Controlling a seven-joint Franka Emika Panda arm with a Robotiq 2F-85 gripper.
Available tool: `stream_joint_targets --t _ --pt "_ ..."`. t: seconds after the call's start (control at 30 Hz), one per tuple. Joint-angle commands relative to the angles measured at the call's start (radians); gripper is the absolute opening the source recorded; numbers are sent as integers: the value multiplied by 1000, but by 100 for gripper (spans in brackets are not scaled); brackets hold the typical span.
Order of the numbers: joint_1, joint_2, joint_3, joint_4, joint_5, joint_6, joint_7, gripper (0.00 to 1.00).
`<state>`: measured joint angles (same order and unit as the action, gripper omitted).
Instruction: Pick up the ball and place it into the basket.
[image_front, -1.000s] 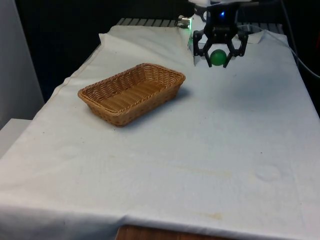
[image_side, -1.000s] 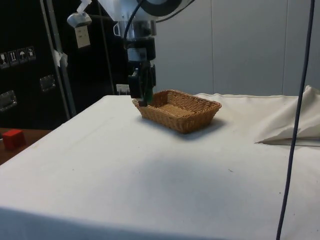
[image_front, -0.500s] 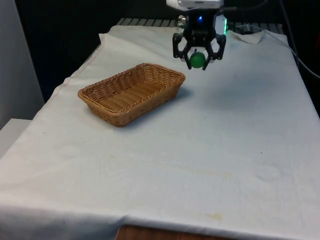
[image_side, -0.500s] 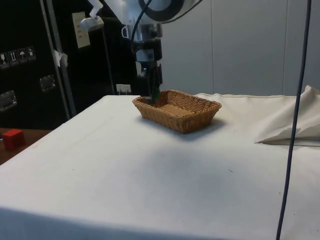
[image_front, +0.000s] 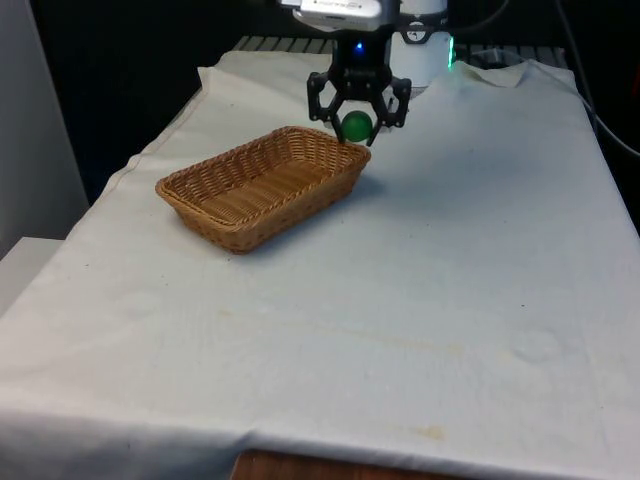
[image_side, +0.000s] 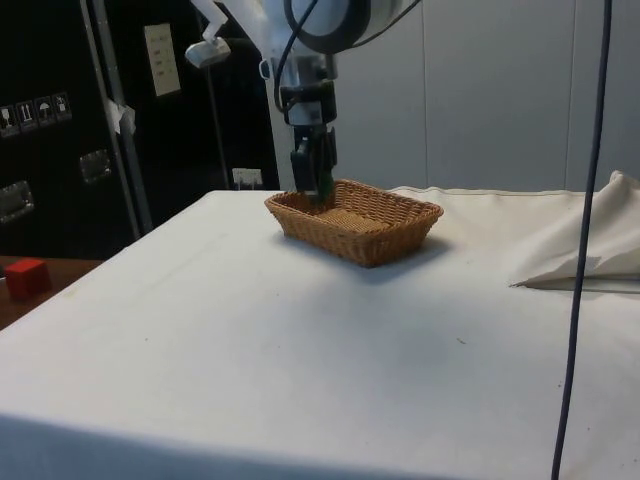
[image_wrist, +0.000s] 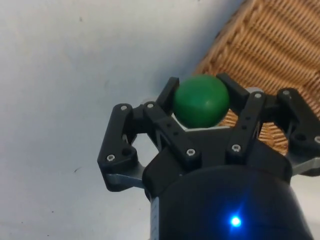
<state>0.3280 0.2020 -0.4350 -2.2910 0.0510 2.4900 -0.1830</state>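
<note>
Although the ball (image_front: 356, 126) is already carried, its handling can still be judged from how it sits. Going from the front view's left to its right, the woven basket (image_front: 262, 185) is met first, lying on the white cloth (image_front: 450, 280) with its long axis running from about eight o'clock to two o'clock; at its two o'clock corner the gripper (image_front: 357, 127) hangs in the air, clamped on the green ball, which is held clear of the cloth and just at the basket's rim. In the side view the gripper (image_side: 313, 185) is seen at the basket's (image_side: 356, 219) left end. In the wrist view the ball (image_wrist: 201, 100) is pinched across its middle by the two fingers (image_wrist: 167, 95), the gripper (image_wrist: 201, 102) closed on both flanks, with wicker (image_wrist: 272, 45) beneath one side and cloth beneath the other. The ball is judged to be light, smooth and fairly firm, since no denting is seen where it is pinched. Being round, it is likely to slip if gripped off-centre and to roll once released, so a hold across the widest part is best kept and a low release inside the walls is advised.
</note>
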Motion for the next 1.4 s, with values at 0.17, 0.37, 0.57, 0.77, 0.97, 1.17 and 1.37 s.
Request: stream_joint_targets --t 0.17,0.37,0.57,0.77,0.97,1.17,1.37 --pt "-4 11 -36 9 -11 3 -25 0" --pt "-6 21 -70 17 -9 4 -55 0" --pt "-9 34 -94 22 -6 10 -76 0" --pt "-15 60 -119 29 2 22 -101 0" --pt "-22 98 -147 38 6 42 -120 0" --pt "-29 138 -162 42 16 73 -132 0" --pt "-38 190 -160 43 42 114 -140 0"
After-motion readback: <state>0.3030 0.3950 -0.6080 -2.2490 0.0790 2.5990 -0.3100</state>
